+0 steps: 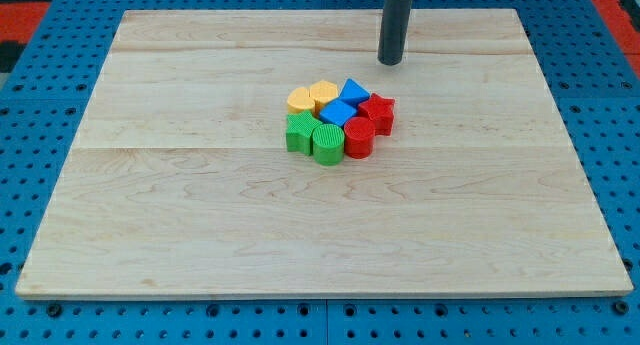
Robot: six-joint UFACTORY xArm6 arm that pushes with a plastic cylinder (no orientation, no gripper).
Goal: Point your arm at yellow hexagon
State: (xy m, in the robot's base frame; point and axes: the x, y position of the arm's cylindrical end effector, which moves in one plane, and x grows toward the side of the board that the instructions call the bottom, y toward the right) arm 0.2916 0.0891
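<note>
Yellow hexagon block (pixel 301 99) sits in the cluster's top row, touching the yellow heart-shaped block (pixel 324 93) on its left and the green block (pixel 298 133) below it. Tool is a plain dark rod, no jaws, holding nothing; my tip (pixel 390 61) rests on the wooden bench (pixel 200 215), up and right of the hexagon, clear of all blocks. Risk: a straight run toward the hexagon crosses the blue triangular block (pixel 354 91), likely shoving it and scattering the tight cluster. Overshoot would likely knock the hexagon itself.
</note>
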